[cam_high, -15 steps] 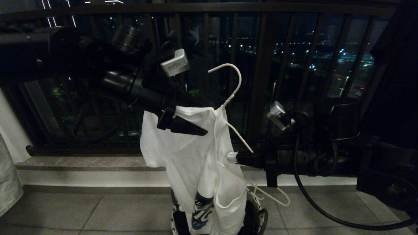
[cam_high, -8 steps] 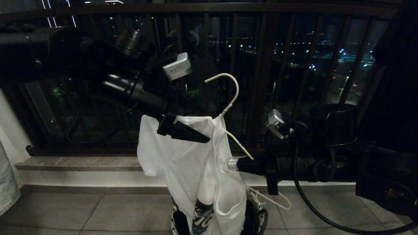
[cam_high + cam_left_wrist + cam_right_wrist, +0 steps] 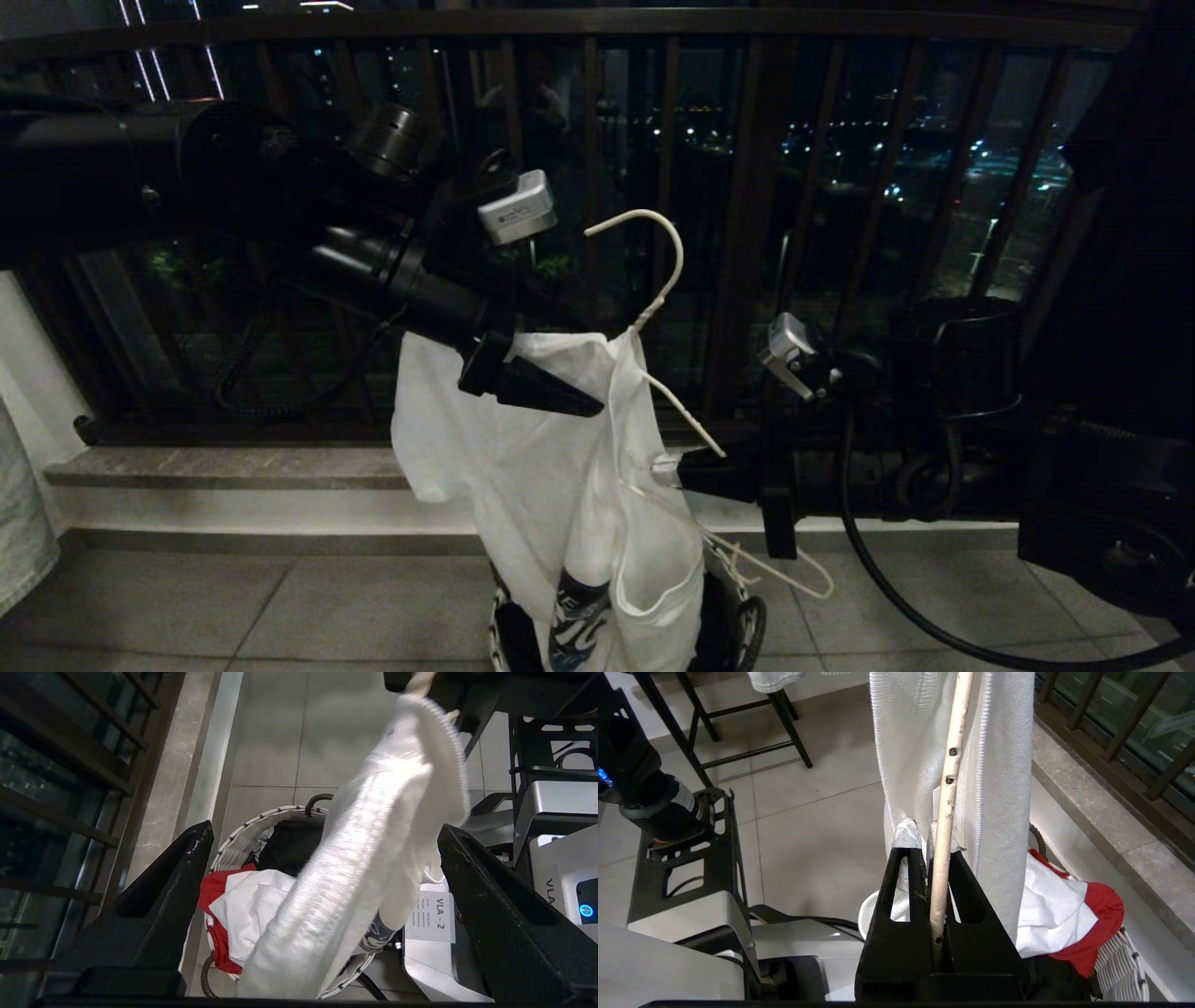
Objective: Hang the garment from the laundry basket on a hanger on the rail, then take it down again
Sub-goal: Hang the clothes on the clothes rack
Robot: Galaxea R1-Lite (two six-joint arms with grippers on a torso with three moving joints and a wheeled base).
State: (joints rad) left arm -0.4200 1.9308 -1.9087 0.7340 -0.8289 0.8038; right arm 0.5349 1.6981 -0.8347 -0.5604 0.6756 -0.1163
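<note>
Nearest, at the bottom centre of the head view, the laundry basket (image 3: 738,621) sits on the floor tiles, red cloth (image 3: 1083,933) inside, with the hem of the garment (image 3: 523,467) trailing into it. At right of centre the right gripper (image 3: 674,467) is clamped tight on one arm of the hanger (image 3: 653,289), cloth pinched in alongside the wire. The T-shirt drapes over that hanger, bunched to one side — not yet squared on both arms. At upper left of centre the left gripper (image 3: 551,392) stands spread to its widest with nothing held, one finger (image 3: 546,390) lying over the shirt's shoulder. Over the last second that arm has crept slightly rightward along the cloth; the hanger has barely shifted. Judging by this, dressing the hanger is unfinished — no rail shows, only the dark balcony railing (image 3: 747,187) behind.
</note>
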